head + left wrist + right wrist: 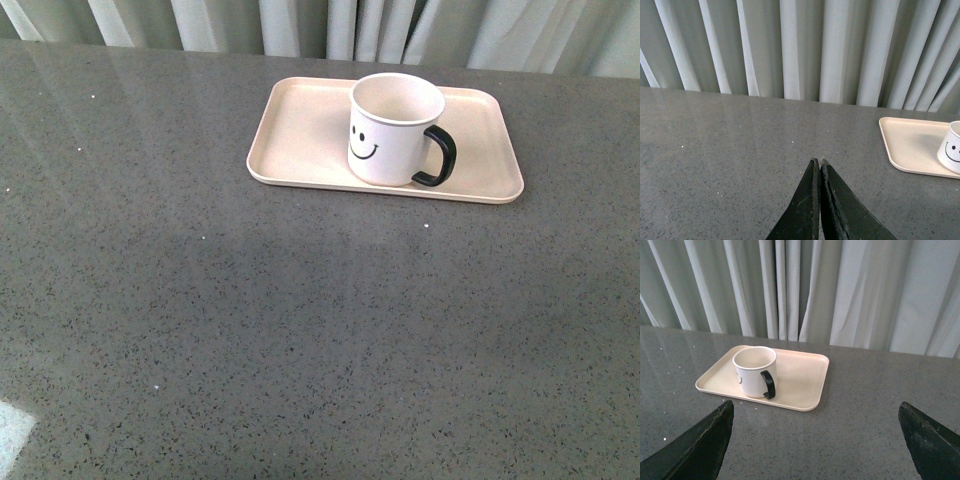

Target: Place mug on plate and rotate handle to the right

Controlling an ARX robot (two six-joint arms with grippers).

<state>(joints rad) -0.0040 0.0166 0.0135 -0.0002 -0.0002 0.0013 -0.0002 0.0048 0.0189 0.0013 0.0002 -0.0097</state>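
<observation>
The white mug (392,130) with a black smiley face stands upright on the pale pink-beige plate (300,125), near its front edge. Its black handle (438,155) points to the right in the front view. Neither arm shows in the front view. In the left wrist view my left gripper (818,161) is shut with nothing in it, over bare table well away from the plate (910,145) and mug (951,150). My right gripper (815,410) stands wide open and empty, short of the plate (800,375), with the mug (754,371) and handle (769,385) beyond it.
The grey speckled table (300,330) spreads across the front view. Pale pleated curtains (330,25) hang right behind its far edge. A bright patch (12,432) lies at the table's near left corner.
</observation>
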